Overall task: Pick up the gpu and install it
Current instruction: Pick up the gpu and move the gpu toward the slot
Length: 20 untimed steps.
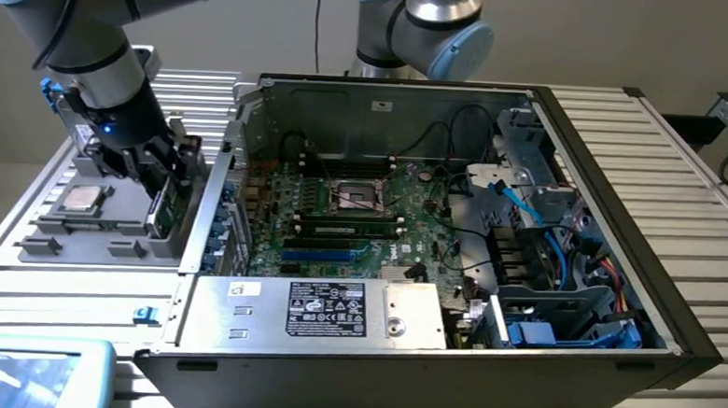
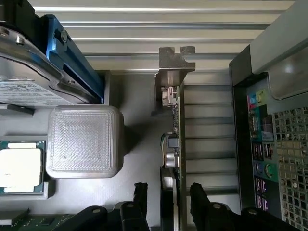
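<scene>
Claw (image 2: 168,192): part open, one finger on each side of the gpu (image 2: 174,120), gripping nothing. Gpu: upright on edge in grey holder (image 2: 137,96) on counter (image 1: 72,292), beside open computer case (image 1: 383,97).

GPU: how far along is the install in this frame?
Done: the tool is at the GPU, open, with one finger on each side of the upright card. In hand: nothing; the card stands on edge in the grey holder beside the computer case, not gripped. Left: the lift and the install; the blue motherboard slot holds no card.
</scene>
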Tool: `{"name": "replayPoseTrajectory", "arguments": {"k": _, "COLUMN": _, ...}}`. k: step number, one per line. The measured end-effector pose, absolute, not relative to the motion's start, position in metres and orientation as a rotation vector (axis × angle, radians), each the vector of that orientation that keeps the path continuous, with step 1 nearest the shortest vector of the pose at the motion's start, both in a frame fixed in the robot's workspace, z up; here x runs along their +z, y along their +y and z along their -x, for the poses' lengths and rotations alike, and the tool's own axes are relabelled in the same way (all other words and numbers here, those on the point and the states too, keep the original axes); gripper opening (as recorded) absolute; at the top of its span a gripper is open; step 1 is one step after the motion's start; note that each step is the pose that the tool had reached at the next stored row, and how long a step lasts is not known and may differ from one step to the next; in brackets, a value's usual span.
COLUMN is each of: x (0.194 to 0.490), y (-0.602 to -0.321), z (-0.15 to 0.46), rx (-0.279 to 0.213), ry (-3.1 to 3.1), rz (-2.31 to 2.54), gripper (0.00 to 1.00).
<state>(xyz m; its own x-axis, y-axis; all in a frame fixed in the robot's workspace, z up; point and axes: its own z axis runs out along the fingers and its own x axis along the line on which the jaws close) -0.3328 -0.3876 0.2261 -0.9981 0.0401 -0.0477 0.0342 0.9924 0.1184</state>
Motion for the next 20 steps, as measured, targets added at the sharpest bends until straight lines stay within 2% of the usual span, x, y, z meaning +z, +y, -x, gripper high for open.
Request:
{"name": "replayPoseTrajectory", "arguments": {"k": 12, "x": 0.2213, "y": -0.3875, "z": 0.3328, "rx": 0.179, "ry": 3.086, "rz": -0.058, "gripper": 0.49}}
{"name": "replayPoseTrajectory", "arguments": {"k": 13, "x": 0.2211, "y": -0.3875, "z": 0.3329, "rx": 0.179, "ry": 3.086, "rz": -0.058, "gripper": 0.47}}
{"name": "replayPoseTrajectory", "arguments": {"k": 15, "x": 0.221, "y": -0.3876, "z": 0.3329, "rx": 0.178, "ry": 3.087, "rz": -0.058, "gripper": 0.35}}
{"name": "replayPoseTrajectory", "arguments": {"k": 16, "x": 0.221, "y": -0.3875, "z": 0.3328, "rx": 0.177, "ry": 3.087, "rz": -0.058, "gripper": 0.35}}
{"name": "replayPoseTrajectory", "arguments": {"k": 17, "x": 0.221, "y": -0.3875, "z": 0.3329, "rx": 0.177, "ry": 3.087, "rz": -0.058, "gripper": 0.29}}
{"name": "replayPoseTrajectory", "arguments": {"k": 20, "x": 0.2208, "y": -0.3875, "z": 0.3329, "rx": 0.176, "ry": 3.086, "rz": -0.058, "gripper": 0.29}}
